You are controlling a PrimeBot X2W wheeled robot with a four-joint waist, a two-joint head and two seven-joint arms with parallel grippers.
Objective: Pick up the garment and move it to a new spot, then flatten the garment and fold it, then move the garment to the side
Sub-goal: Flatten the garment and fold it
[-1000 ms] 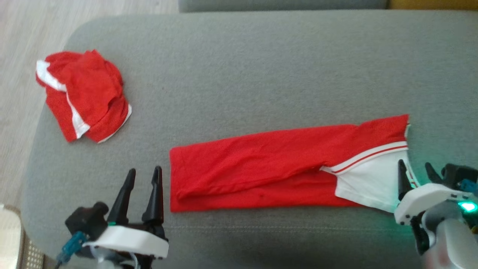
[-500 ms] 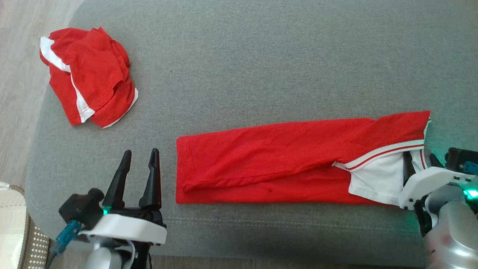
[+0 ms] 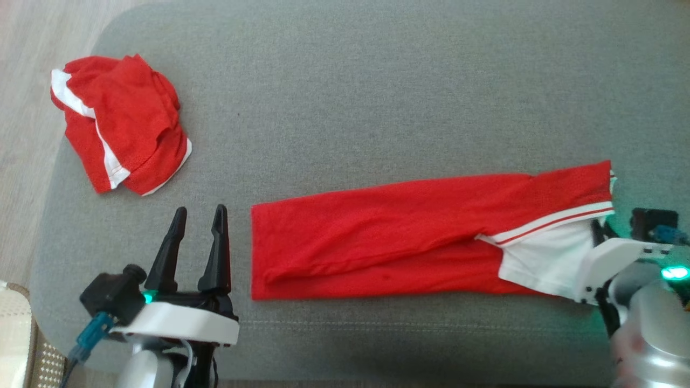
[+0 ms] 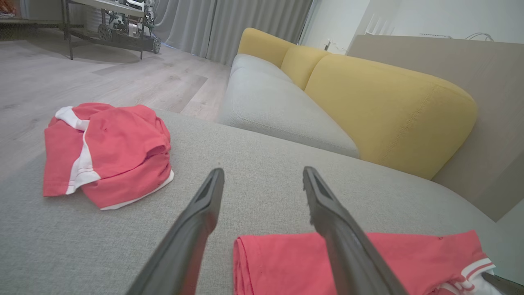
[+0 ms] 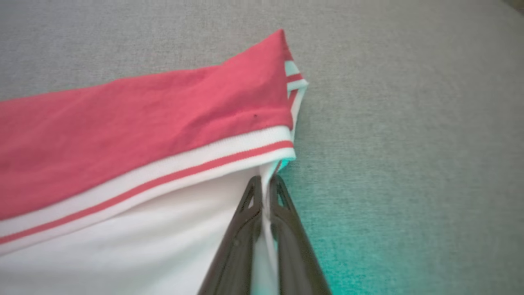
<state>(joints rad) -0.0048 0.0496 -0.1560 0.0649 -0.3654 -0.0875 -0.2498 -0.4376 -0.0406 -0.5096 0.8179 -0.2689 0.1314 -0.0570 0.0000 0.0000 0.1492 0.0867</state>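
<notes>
right pincer (image 5: 265, 180) – we're gripping the garment (image 3: 377, 237) by its white end, near the cushion (image 3: 377, 108) front edge | left pincer (image 3: 200, 211) – wide, empty

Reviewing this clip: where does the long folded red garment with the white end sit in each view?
Head view: long folded red garment spans lower centre to right edge.
Left wrist view: garment along the bottom edge, centre to right.
Right wrist view: garment covers the left half.
Shared landmark: its white red-striped band.
</notes>
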